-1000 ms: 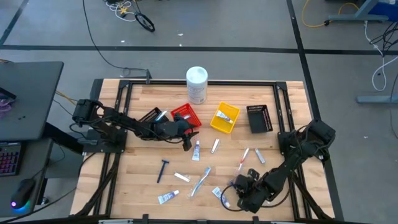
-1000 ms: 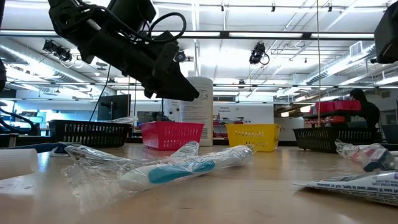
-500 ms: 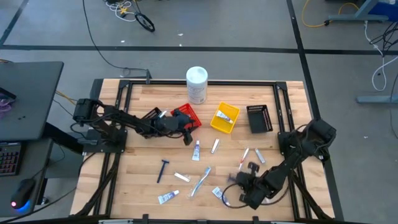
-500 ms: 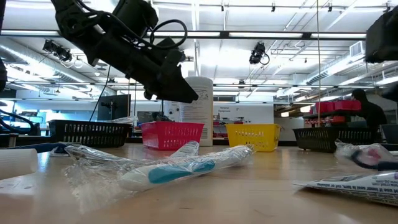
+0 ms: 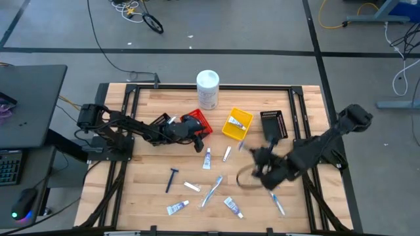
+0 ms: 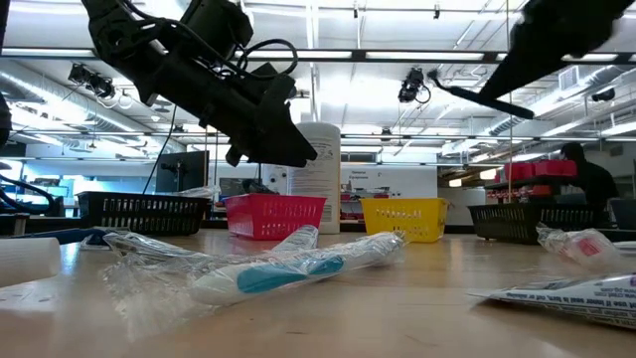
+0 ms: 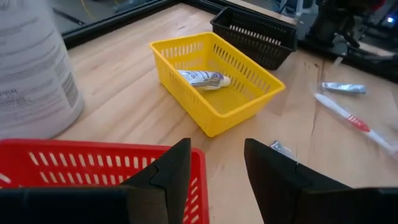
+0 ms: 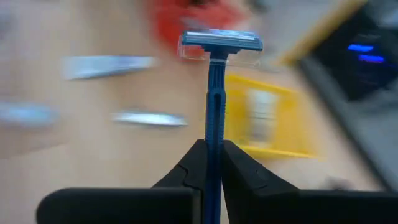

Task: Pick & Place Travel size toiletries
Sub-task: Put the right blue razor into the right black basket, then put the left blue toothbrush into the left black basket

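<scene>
Wooden desk (image 5: 151, 190), grey floor (image 5: 262, 26) around, right gripper (image 8: 211, 163) pinching razor (image 8: 214, 93) by handle, head pointing away, left gripper (image 7: 214, 168) spread over red bin (image 7: 93, 165).

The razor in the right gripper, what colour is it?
Blue razor, clearest in the right wrist view.
</scene>
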